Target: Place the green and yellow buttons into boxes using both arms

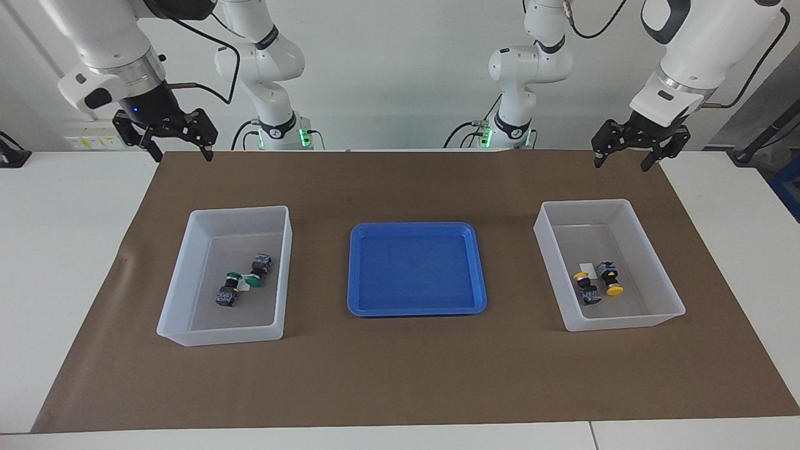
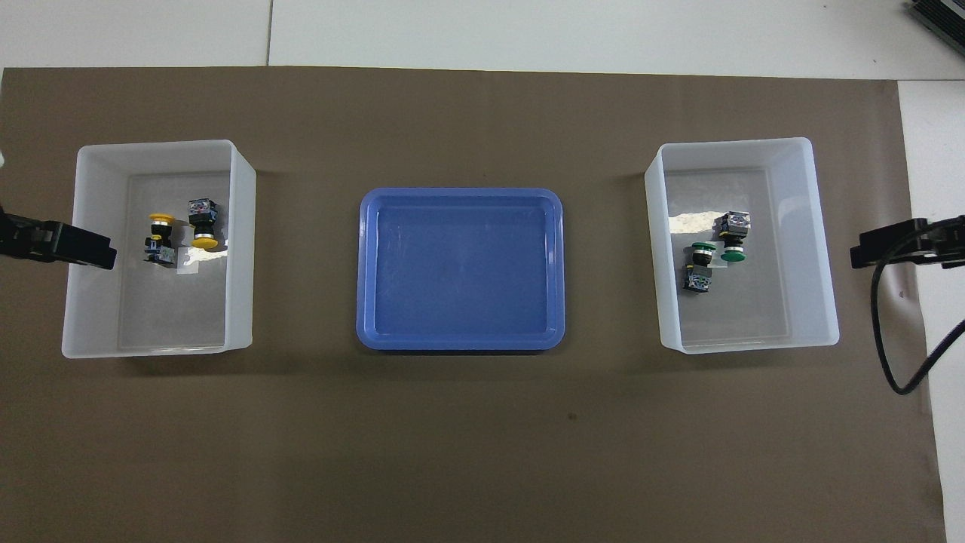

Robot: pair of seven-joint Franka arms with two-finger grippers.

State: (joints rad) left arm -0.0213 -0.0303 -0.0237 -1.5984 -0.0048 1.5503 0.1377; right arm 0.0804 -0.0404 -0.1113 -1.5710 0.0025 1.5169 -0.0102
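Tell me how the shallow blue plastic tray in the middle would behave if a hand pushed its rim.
The shallow blue plastic tray would likely slide flat over the brown paper mat rather than tip, being low and wide. It holds nothing, so it is probably light. Its thin rim may flex slightly.

Wide open brown mat along the edge farthest from the robots, nothing on it. Mid-table, the shallow blue tray sits low between two high-walled boxes, with bare mat lanes on either side of it. Both grippers, left and right, hang jaws apart, high up by the outer sides of the two boxes.
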